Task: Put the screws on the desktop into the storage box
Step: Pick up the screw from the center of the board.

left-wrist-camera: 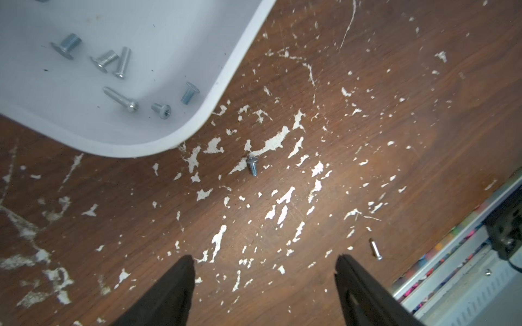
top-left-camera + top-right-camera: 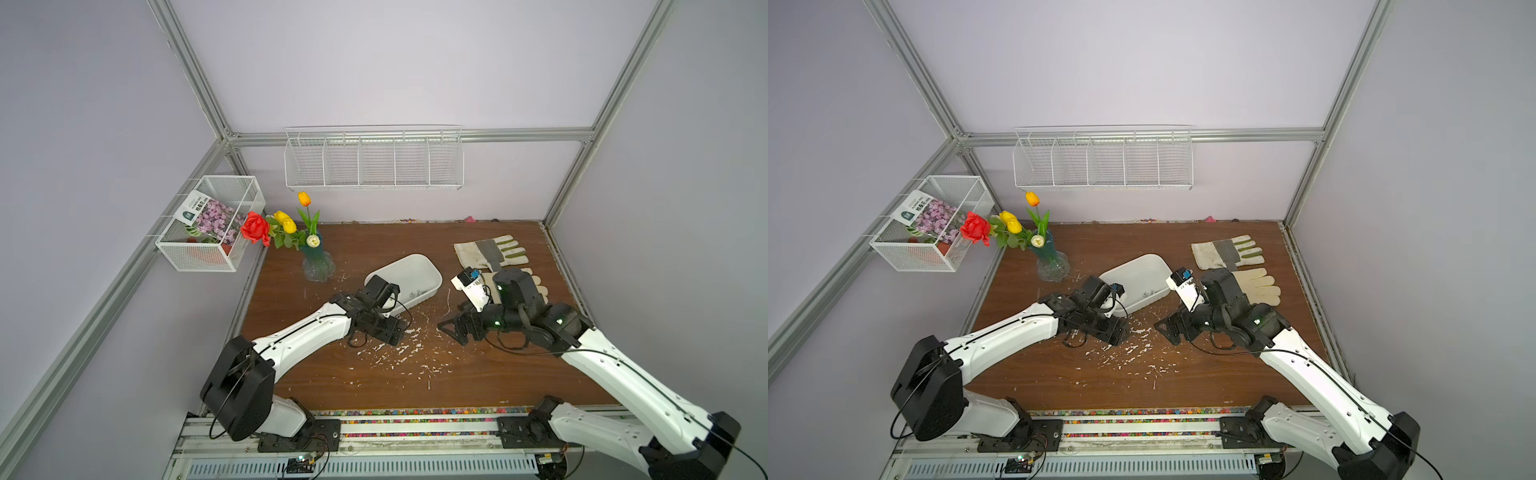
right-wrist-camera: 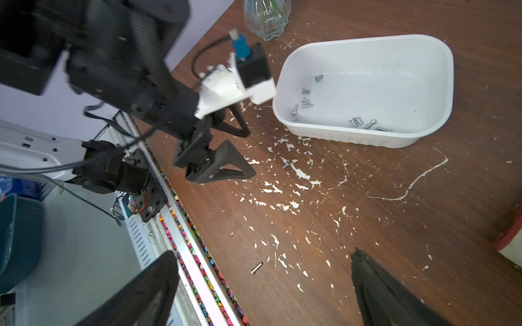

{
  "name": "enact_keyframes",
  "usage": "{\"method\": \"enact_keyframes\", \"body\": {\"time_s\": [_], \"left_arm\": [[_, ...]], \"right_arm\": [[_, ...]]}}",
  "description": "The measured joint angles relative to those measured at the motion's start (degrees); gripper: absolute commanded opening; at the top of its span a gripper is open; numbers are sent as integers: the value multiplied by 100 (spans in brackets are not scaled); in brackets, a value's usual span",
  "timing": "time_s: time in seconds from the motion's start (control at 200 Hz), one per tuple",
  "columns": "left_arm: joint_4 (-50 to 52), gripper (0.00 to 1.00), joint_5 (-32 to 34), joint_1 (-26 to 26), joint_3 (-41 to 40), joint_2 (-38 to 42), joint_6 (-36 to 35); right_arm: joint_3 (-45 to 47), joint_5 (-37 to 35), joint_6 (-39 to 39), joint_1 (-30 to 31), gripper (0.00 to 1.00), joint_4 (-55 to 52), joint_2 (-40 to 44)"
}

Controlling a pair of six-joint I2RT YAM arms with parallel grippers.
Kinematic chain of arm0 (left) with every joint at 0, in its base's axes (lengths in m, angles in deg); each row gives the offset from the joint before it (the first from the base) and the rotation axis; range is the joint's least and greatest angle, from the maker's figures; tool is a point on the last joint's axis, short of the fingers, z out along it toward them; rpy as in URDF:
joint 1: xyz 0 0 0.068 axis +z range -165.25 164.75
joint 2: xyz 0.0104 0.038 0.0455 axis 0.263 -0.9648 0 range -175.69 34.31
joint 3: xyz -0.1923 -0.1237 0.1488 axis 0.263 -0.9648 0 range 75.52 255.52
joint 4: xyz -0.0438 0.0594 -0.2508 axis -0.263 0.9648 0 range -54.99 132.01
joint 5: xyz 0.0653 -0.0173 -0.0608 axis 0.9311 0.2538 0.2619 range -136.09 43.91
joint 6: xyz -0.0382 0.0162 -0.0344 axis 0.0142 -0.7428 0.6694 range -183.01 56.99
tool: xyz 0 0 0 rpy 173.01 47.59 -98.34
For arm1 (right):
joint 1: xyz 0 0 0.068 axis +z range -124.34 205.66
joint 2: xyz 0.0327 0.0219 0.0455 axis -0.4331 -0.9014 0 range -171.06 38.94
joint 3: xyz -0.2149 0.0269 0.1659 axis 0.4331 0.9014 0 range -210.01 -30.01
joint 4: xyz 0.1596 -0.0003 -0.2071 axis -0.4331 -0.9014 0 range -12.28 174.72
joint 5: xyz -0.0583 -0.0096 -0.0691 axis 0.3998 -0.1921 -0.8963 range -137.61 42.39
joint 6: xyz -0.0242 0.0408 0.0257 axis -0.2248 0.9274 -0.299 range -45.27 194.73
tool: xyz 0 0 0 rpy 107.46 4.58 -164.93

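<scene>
1. Near the rear left corner of the desktop (image 2: 478, 374) we see a glass vase (image 2: 318, 266) of flowers standing upright
2. The left gripper (image 1: 264, 257) hangs low over the middle of the board, just in front of the storage box (image 2: 415, 266); its fingers (image 1: 172, 290) are spread apart with nothing between them
3. The storage box sits flat on the desktop a little behind centre, turned askew to the edges; in both wrist views we see several screws (image 1: 121, 62) lying on its floor
4. One short screw (image 1: 252, 166) lies loose on the board just beside the box's near corner, on the flecked patch ahead of the left fingertips
5. One long screw (image 3: 256, 268) lies alone close to the front edge
6. The right gripper (image 3: 264, 251) is to the right of the box, its fingers (image 3: 381, 290) released wide and empty
7. We see two work gloves toward the rear right corner: the far glove (image 2: 486, 251) lies in full view, while the near glove (image 2: 540, 289) is partly hidden by the right arm
</scene>
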Motion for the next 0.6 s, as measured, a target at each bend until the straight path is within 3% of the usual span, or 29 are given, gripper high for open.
{"method": "enact_keyframes", "body": {"time_s": [0.225, 0.6], "left_arm": [[-177, 46, 284, -81, 7, -457, 129], [-719, 41, 785, -286, 7, -839, 192]], "right_arm": [[57, 118, 11, 0, 97, 2, 74], [79, 74, 26, 0, 95, 2, 74]]}}
